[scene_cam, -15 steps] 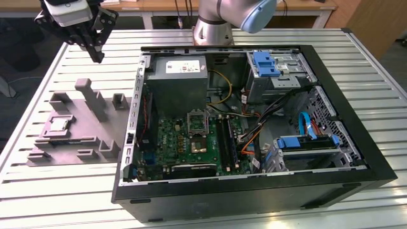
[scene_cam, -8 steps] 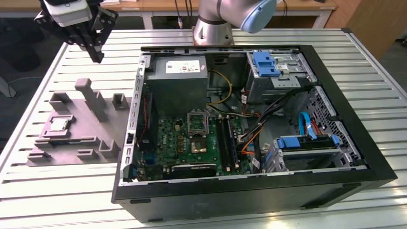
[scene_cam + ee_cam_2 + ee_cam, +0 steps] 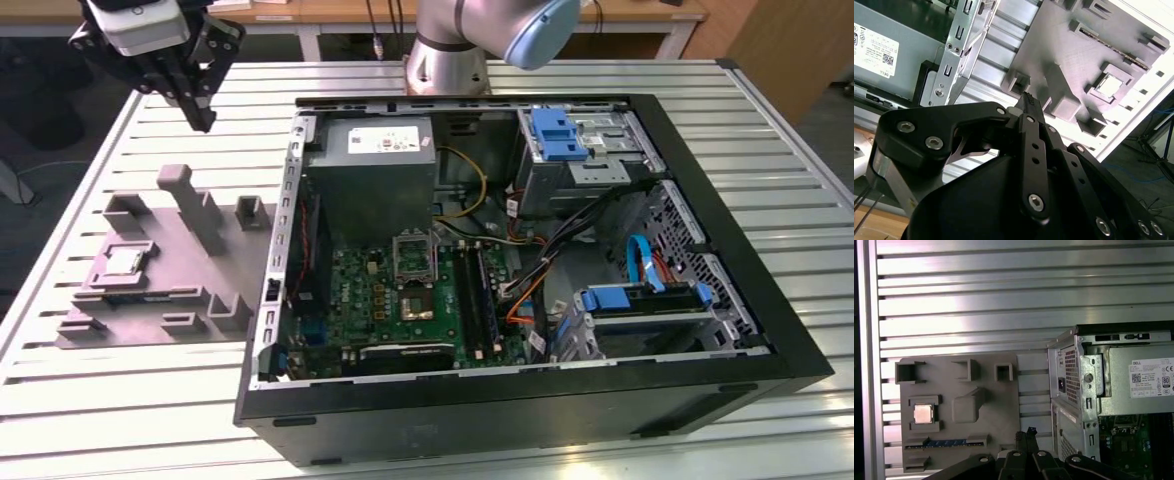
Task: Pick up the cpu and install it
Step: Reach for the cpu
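The cpu [image 3: 127,262] is a small silvery square lying flat in a recess of the grey plastic fixture [image 3: 174,295] on the slatted table, at the exterior view's left. Both wrist views show it there too, the cpu [image 3: 923,413] in its pocket of the fixture [image 3: 999,410] and the cpu [image 3: 1109,86] on the fixture [image 3: 1064,50]. My gripper [image 3: 204,122] hangs high above the table beyond the fixture's far end, well apart from the chip. Its black fingers [image 3: 1026,434] are pressed together with nothing between them. The fingertip [image 3: 1028,98] points down towards the fixture.
An open computer case [image 3: 534,392] lies on the table at the exterior view's right of the fixture, with a green motherboard [image 3: 387,300], a grey power supply [image 3: 380,170] and drive bays with blue clips [image 3: 558,135]. The arm's base [image 3: 447,60] stands behind the case. A blue memory stick [image 3: 946,443] sits in the fixture.
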